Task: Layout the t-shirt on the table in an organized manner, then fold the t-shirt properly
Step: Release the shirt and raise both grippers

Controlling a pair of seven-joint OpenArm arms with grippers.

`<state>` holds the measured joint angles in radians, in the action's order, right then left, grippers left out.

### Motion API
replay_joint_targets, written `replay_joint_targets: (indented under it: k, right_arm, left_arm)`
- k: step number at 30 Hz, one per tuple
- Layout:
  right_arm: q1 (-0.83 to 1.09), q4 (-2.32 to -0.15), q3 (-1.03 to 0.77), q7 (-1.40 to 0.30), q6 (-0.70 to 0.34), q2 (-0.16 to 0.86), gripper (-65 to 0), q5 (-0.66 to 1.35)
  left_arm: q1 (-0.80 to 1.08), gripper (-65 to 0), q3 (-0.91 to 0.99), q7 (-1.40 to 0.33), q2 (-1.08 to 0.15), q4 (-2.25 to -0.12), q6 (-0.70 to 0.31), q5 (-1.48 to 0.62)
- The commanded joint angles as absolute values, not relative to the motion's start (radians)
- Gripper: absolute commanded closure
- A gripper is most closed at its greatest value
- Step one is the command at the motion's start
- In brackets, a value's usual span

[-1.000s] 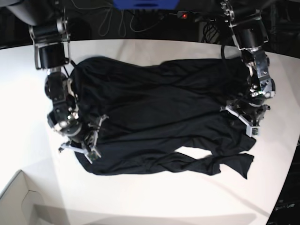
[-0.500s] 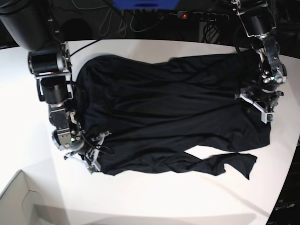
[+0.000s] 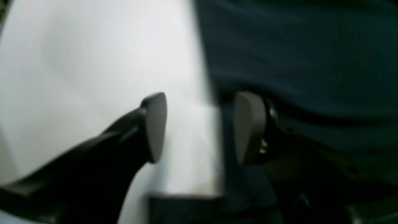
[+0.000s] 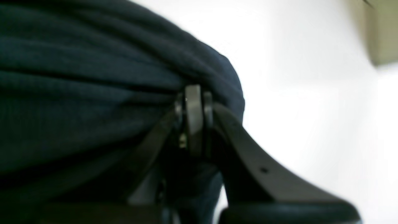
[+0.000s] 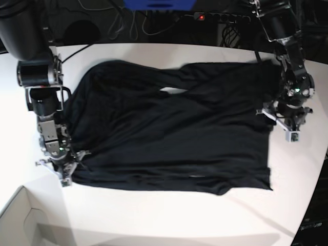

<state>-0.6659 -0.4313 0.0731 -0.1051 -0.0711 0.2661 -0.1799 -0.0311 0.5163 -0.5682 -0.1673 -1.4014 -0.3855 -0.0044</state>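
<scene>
At the far left of your base view, a pale cardboard box corner pokes in at the bottom edge. Just right of it, your right gripper sits at the t-shirt's lower left corner; the right wrist view shows its jaws pinched tight on a bunched fold of the black cloth. Moving right, you see the shirt spread wide across the white table, mostly flat, with creases running through the middle and a small gap of table showing near its top edge. At the right side, your left gripper sits at the shirt's edge. In the left wrist view its jaws stand apart, one finger over bare table, the other over the fabric, holding nothing.
</scene>
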Motion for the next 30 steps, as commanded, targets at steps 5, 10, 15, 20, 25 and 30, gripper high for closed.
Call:
replay_joint_targets:
  k: [5,10,15,20,25,30]
  right_arm:
    - [-0.651,-0.553,-0.094,-0.085,-0.050,0.268,0.0,-0.177]
    - [-0.503,-0.886,-0.128,-0.096,-0.093,0.239,0.0,-0.177]
    - [-0.380,-1.164,-0.128,-0.226,-0.176,0.231,0.0,-0.177]
    - [-0.271,-1.322,-0.130,-0.410,-0.179,0.208,0.0,-0.177]
    - [-0.099,-1.544,-0.130,-0.510,-0.211,0.180,0.0,-0.176]
    - [0.047,-1.791,-0.140,-0.616,-0.374,0.128,0.0,-0.177]
  left_arm:
    - [-0.050,-33.5,0.515,-0.547,-0.122,-1.524,-0.383,-0.015]
    - [-0.044,-33.5,0.503,-0.547,-0.071,-1.569,-0.383,-0.013]
    - [-0.045,-33.5,0.394,-0.539,-0.070,-1.494,-0.383,-0.013]
    - [-0.105,-33.5,0.325,-0.538,-0.073,-1.323,-0.383,-0.008]
    - [-0.197,-33.5,0.325,-0.518,-0.119,-1.116,-0.383,-0.010]
    - [-0.226,-33.5,0.325,-0.378,-0.182,-0.997,-0.377,-0.012]
